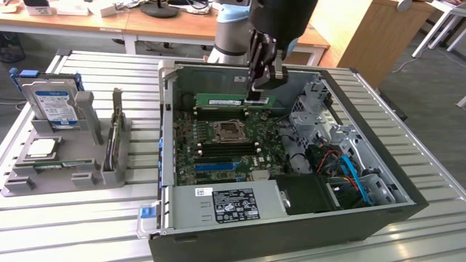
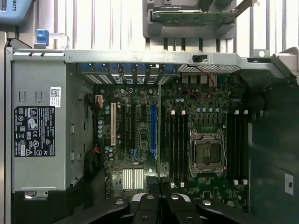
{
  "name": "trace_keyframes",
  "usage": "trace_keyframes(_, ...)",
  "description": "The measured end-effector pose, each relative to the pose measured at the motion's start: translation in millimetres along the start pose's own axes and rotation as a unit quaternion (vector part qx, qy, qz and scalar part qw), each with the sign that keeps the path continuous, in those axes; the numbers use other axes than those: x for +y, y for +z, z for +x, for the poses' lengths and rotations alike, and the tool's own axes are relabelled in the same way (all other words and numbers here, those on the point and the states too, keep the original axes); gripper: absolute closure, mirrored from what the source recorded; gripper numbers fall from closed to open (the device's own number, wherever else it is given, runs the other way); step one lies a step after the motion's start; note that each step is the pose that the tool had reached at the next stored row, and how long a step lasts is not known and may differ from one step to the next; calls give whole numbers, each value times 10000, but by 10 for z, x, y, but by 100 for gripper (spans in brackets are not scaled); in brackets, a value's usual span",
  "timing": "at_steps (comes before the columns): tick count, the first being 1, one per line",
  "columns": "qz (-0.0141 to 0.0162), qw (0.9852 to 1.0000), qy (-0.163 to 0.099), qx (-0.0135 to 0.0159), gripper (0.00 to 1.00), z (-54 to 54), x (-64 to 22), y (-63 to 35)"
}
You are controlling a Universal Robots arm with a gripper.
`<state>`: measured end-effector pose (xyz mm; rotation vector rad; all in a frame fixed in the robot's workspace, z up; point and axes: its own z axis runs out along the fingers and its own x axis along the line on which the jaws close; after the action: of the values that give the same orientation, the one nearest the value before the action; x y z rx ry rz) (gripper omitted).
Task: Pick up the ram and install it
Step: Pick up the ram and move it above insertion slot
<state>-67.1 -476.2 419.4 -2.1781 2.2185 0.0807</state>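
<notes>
On the slatted worktop point(image 1: 80, 224), inside the open computer point(image 1: 240, 243), our pincer point(image 1: 258, 96) pinches the ram point(image 1: 222, 101) near one end; tilted, it could miss its slot point(image 1: 218, 115).

**Slatted tabletop bears two loads**

A ribbed metal tabletop point(image 1: 80, 224) carries an open computer case point(image 1: 291, 240) lying on its side. At the exterior view's left a grey parts holder point(image 1: 43, 188) rests near the case.
</notes>
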Motion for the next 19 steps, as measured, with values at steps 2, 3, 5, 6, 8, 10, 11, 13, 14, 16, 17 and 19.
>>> trace_keyframes(2,0,10000,-1,0,88,0,-40,0)
trace_keyframes(3,0,10000,-2,-1,88,0,-56,0)
trace_keyframes(5,0,10000,-2,0,88,-1,-85,-1)
trace_keyframes(6,0,10000,-2,0,88,-1,-99,-1)
trace_keyframes(8,0,10000,-2,0,88,-2,-126,-1)
trace_keyframes(10,0,10000,-2,0,88,-2,-159,-2)
trace_keyframes(11,0,10000,-2,-1,88,-2,-180,-2)
trace_keyframes(13,0,10000,-2,0,88,-3,-221,-3)
trace_keyframes(14,0,10000,-3,0,88,-3,-229,-3)
trace_keyframes(16,0,10000,-3,0,88,-3,-230,-3)
trace_keyframes(17,0,10000,-2,-1,88,-3,-230,-3)
trace_keyframes(19,0,10000,-2,0,88,-3,-230,-3)
